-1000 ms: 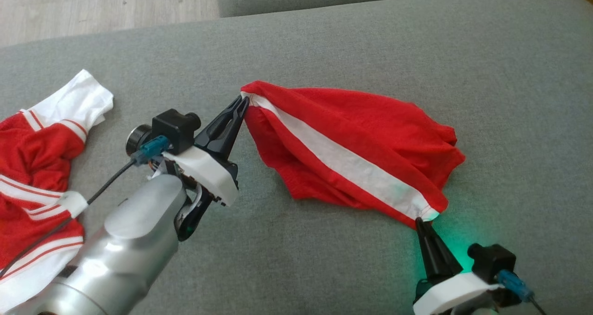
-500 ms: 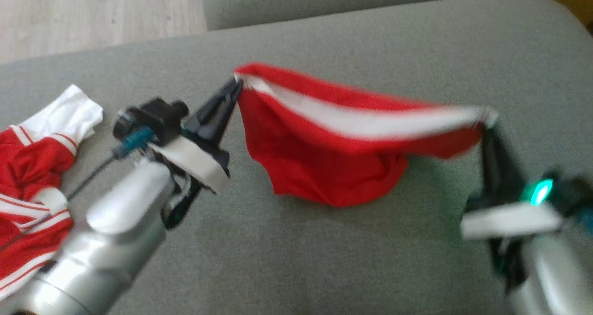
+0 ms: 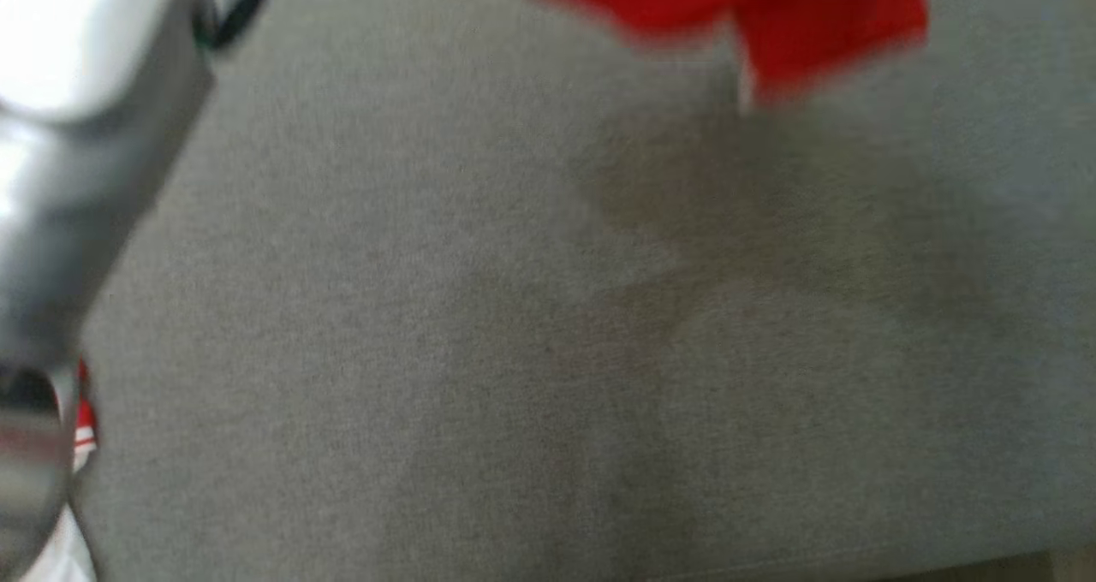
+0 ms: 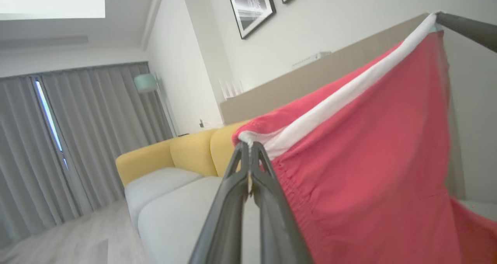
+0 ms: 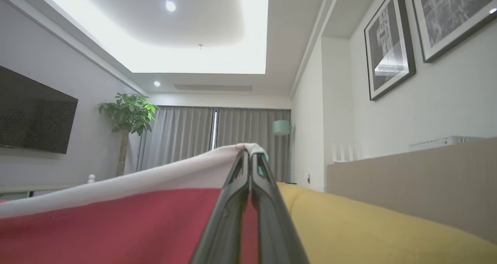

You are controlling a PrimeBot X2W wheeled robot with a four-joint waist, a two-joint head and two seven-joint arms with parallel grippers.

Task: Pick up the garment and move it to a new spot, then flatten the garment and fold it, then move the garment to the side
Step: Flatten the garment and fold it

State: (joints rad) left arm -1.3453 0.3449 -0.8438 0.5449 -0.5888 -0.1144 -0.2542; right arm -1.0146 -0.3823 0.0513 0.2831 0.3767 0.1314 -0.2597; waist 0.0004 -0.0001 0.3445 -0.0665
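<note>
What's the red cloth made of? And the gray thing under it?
The red garment looks like thin, soft knit cloth, matte: it hangs in folds and puckers beside its white band, probably a smoother strip of the same sort. The gray cushion looks like coarse woven upholstery fabric, matte and speckled, though that view is blurred.

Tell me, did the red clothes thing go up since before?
Yes, upward. The red garment lay on the grey cushion; now it hangs above it, pinched between the left gripper and right gripper.
</note>
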